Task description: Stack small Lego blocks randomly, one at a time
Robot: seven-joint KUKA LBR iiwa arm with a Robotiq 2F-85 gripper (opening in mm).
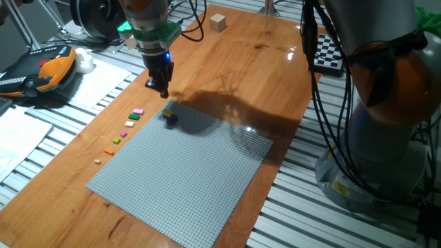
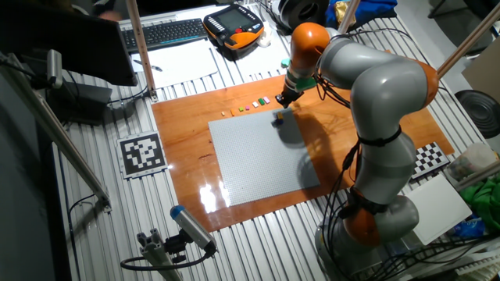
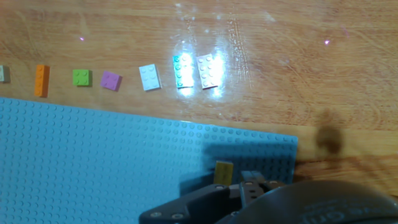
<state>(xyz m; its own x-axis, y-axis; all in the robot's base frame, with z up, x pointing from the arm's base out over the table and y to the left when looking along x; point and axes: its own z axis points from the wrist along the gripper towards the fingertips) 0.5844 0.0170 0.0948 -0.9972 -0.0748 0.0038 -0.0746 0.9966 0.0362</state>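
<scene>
Loose small Lego blocks point(image 3: 149, 77) lie in a row on the wooden table point(image 1: 262, 62) beside the grey studded baseplate point(image 1: 186, 172), ready for picking; a short yellow-topped stack point(image 1: 169, 116) sits at the baseplate's corner; the black two-finger gripper point(image 1: 160, 88) hovers above it, jaws fully shut.

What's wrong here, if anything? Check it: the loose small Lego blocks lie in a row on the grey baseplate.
One thing is wrong: the row of loose small Lego blocks lies on the bare wooden table, beside the grey baseplate, not on it. The hand view shows this.
</scene>
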